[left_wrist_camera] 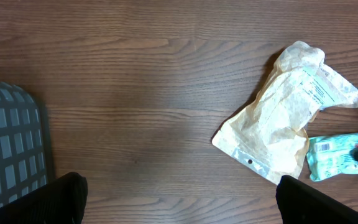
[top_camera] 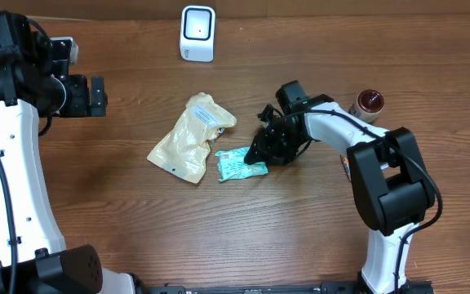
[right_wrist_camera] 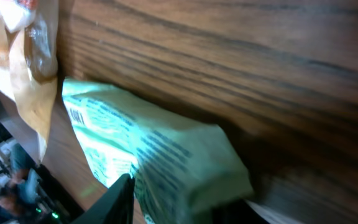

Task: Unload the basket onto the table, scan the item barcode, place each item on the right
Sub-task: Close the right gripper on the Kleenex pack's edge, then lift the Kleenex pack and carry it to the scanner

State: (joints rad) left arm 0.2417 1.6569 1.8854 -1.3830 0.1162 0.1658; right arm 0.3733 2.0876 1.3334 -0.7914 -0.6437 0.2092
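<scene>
1. Lying flat on the desk [top_camera: 137, 212], the green packet [top_camera: 239, 166] sat just right of centre in the overhead view. Its left end was just beside the lower edge of a tan pouch [top_camera: 192, 137].
2. The right gripper [top_camera: 261, 152] was down at the packet's right end, its black fingers over that end.
3. In the right wrist view the packet filled the lower middle of the frame, with one dark finger [right_wrist_camera: 120, 199] against its printed side. I could not tell whether the gripper was clamped on the packet or only set around it.
4. The left gripper [top_camera: 96, 96] hung at the upper left of the overhead view, well apart from the packet, its fingers spread wide.
5. In the left wrist view the pouch lay at the right of the frame, with the packet at the right edge below it.
6. A white scanner [top_camera: 197, 33] stood at the top centre, well apart from the packet.
7. A red-lidded jar [top_camera: 370, 104] stood at the right, beside the right arm.
</scene>
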